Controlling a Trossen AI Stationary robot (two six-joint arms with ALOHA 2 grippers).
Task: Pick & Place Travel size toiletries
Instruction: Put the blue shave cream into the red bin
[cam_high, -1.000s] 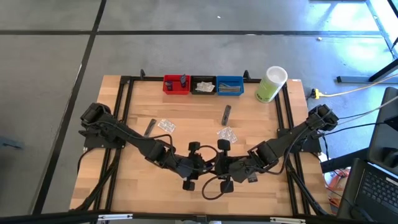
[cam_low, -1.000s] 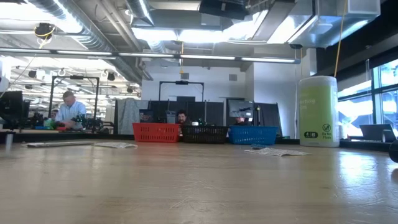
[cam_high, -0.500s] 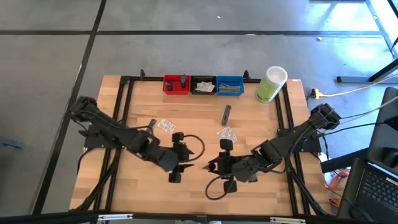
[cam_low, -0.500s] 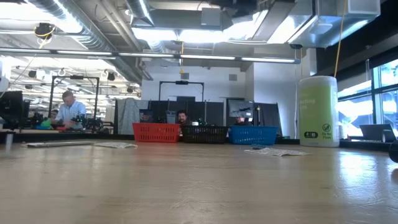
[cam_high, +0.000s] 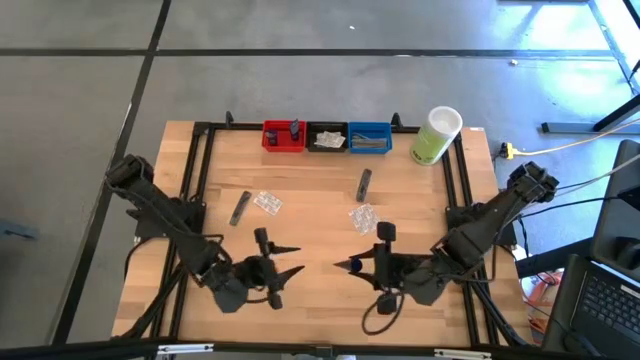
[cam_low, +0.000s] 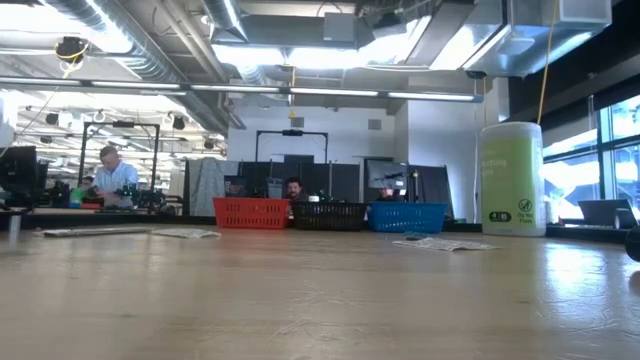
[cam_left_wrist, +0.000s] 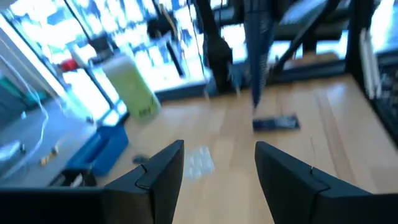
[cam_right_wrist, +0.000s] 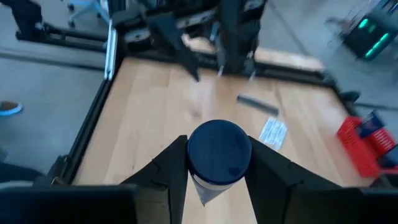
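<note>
Holding a navy tube (cam_right_wrist: 219, 151) clamped in my right claw (cam_high: 352, 266), near the table's (cam_high: 310, 215) front edge; my left claw (cam_high: 290, 271) faces it, fingers apart, empty.

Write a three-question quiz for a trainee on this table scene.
1. True or false: the left gripper holds a tube.
2. Which bin stands nearest the container? A red, B black, C blue.
3. Fill in: the right gripper is shut on a navy ____.

Key:
1. False; its fingers are open with nothing between them.
2. C, the blue bin.
3. tube.
</note>
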